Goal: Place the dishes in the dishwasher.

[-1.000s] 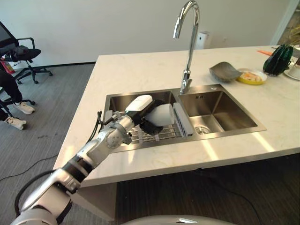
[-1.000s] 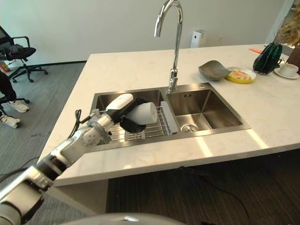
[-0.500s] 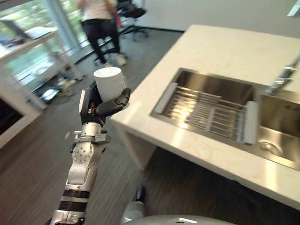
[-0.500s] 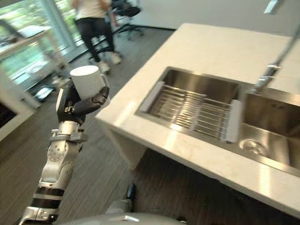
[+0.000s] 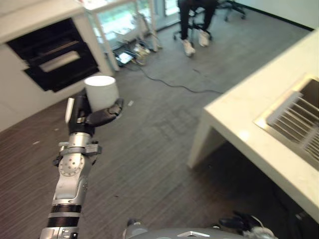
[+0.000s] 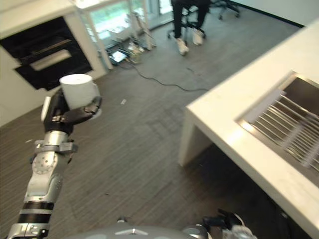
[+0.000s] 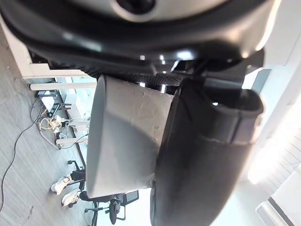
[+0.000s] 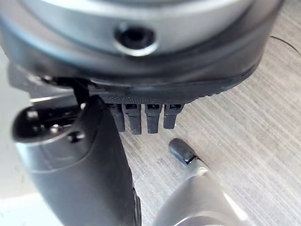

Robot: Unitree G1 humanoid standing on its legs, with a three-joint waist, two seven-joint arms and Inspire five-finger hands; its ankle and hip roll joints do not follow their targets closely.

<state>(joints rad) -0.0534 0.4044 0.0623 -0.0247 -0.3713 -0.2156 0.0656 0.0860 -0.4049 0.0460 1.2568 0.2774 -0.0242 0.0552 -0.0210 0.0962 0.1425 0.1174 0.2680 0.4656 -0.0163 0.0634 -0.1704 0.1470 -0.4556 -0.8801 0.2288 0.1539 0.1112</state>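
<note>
A white cup (image 5: 101, 92) stands upright in my left hand (image 5: 83, 117), raised over the dark floor well away from the counter. In the left wrist view the cup (image 7: 122, 136) lies against the palm with the thumb (image 7: 202, 155) curled round it. A black open appliance bay (image 5: 55, 55) in a white cabinet lies beyond the cup, at the upper left. In the right wrist view, my right hand (image 8: 75, 165) hangs over the floor with straight, relaxed fingers (image 8: 141, 120) and holds nothing.
The pale counter (image 5: 249, 129) with the sink's wire rack (image 5: 299, 117) juts in from the right. A person's legs (image 5: 192, 30) and an office chair are at the top. Cables (image 5: 164, 79) trail across the floor near a rack by the window.
The whole view has swung left, away from the sink towards the floor and the cabinet. My left hand still holds the cup upright, now with the black bay behind it.
</note>
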